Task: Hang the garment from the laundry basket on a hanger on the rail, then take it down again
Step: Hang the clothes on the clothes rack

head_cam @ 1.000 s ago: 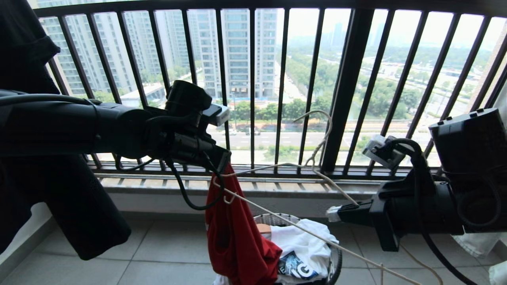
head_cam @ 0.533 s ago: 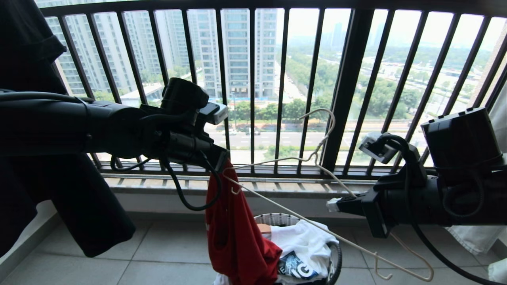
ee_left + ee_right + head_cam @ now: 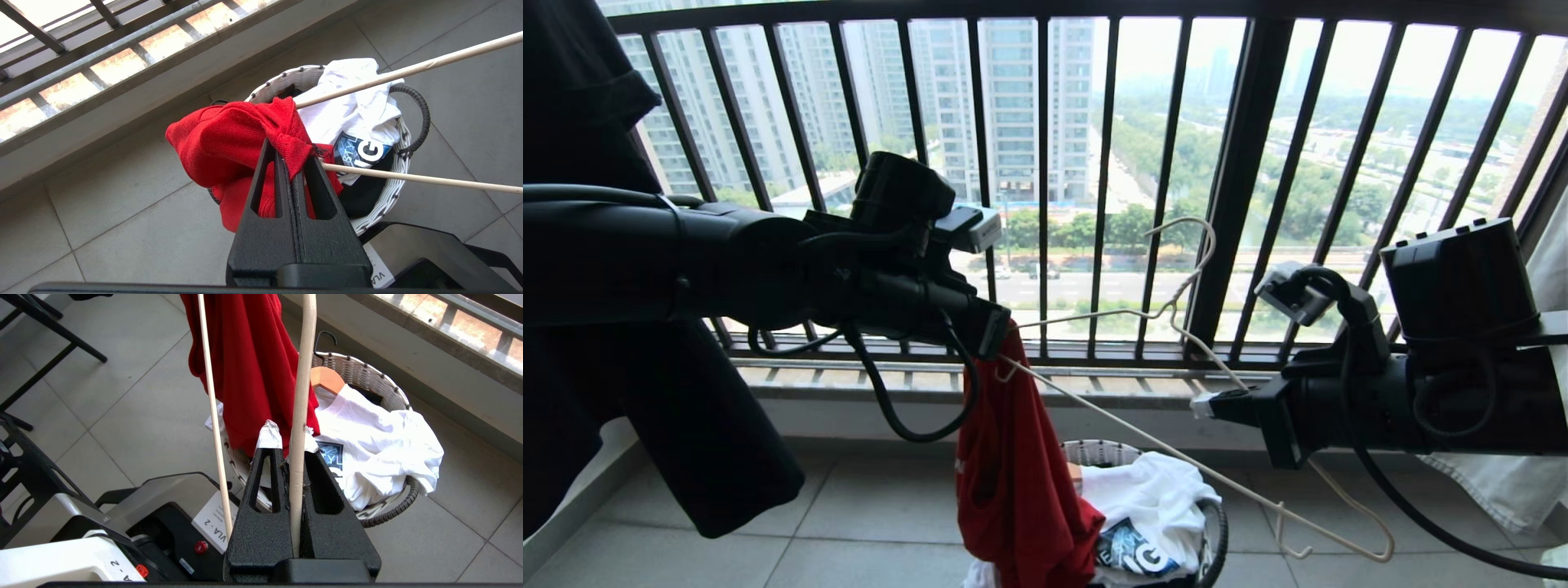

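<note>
Left gripper (image 3: 995,328): jaws pinched tight on a bunched fold of the red T-shirt (image 3: 1013,465), held up in front of the window railing (image 3: 1045,163).
Right gripper (image 3: 1205,403): clamped on one sloping arm of the white wire hanger (image 3: 1176,314); fingertips wrapped in white tape.
Garment position: hangs limp from the left grip, its lower folds trailing down to the laundry basket (image 3: 1217,523) on the tiled floor (image 3: 866,523). One hanger end sits right at the pinched fold, seemingly entering the cloth.
Rail: not in view in any frame.
Risk, slip: the pinch looks shallow, only an edge of knit between the jaws; a tug from the wire could pull it free and drop the shirt.
Risk, snag: the small notch hook at the hanger's end could catch the weave rather than slide through.
Risk, twist: the thin wire, gripped on one arm only, may pivot in the jaws, swinging the curved hook off line.
Textures: shirt is soft, matte, heavy-draped jersey; hanger slim, smooth, springy; basket has woven white sides and a dark tubular handle.
Also in basket: a crumpled white printed T-shirt (image 3: 1152,498) on a light-wood hanger (image 3: 325,379).
At left: a black shirt (image 3: 645,408) hanging.
</note>
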Tool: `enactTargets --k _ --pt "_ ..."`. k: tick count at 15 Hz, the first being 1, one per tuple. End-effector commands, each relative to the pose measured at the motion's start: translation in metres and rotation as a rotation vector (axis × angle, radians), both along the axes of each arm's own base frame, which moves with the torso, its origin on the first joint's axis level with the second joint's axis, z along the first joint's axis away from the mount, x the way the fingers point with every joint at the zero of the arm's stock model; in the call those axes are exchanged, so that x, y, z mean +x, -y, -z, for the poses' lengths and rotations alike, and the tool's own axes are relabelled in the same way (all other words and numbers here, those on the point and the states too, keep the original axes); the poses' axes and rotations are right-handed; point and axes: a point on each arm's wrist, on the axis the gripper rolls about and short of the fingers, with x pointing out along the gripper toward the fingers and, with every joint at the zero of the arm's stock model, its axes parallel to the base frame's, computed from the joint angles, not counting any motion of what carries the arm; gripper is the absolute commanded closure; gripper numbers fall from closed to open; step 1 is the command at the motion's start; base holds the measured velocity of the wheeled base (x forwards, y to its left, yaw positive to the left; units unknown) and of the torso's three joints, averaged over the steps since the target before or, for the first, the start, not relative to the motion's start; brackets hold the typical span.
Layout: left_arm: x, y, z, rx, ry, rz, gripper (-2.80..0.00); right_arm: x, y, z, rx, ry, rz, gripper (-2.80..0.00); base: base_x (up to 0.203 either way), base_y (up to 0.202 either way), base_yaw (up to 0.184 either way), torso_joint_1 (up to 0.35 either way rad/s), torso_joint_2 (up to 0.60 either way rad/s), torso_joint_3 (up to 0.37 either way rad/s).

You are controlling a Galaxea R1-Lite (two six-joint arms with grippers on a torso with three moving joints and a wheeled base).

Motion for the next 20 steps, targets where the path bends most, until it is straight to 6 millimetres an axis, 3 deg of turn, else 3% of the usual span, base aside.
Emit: enactTargets --k 1,4,8,14,20 --pt "-0.002 0.007 -0.002 -0.02 -0.004 0.004 0.0 0.0 -0.001 0.002 -0.004 -0.009 -0.005 0.0 0.0 0.0 0.0 0.0 0.0 0.0" --pt "0.002 0.009 0.001 -0.018 -0.009 0.001 0.0 -0.004 -0.009 0.006 -0.011 -0.023 -0.041 0.0 0.0 0.0 0.0 0.0 0.0 0.0" --pt "-0.011 0.017 -0.003 -0.027 -0.014 0.036 0.0 -0.003 -0.01 0.008 -0.018 -0.023 -0.036 0.0 0.0 0.0 0.0 0.0 0.0 0.0" --pt "-0.032 0.046 -0.007 -0.116 -0.072 0.067 0.0 -0.003 -0.01 0.009 -0.025 -0.016 -0.022 0.0 0.0 0.0 0.0 0.0 0.0 0.0" --pt "-0.042 0.058 -0.021 -0.195 -0.086 0.031 0.0 0.004 -0.011 0.008 -0.035 0.064 0.066 0.0 0.0 0.0 0.0 0.0 0.0 0.0"
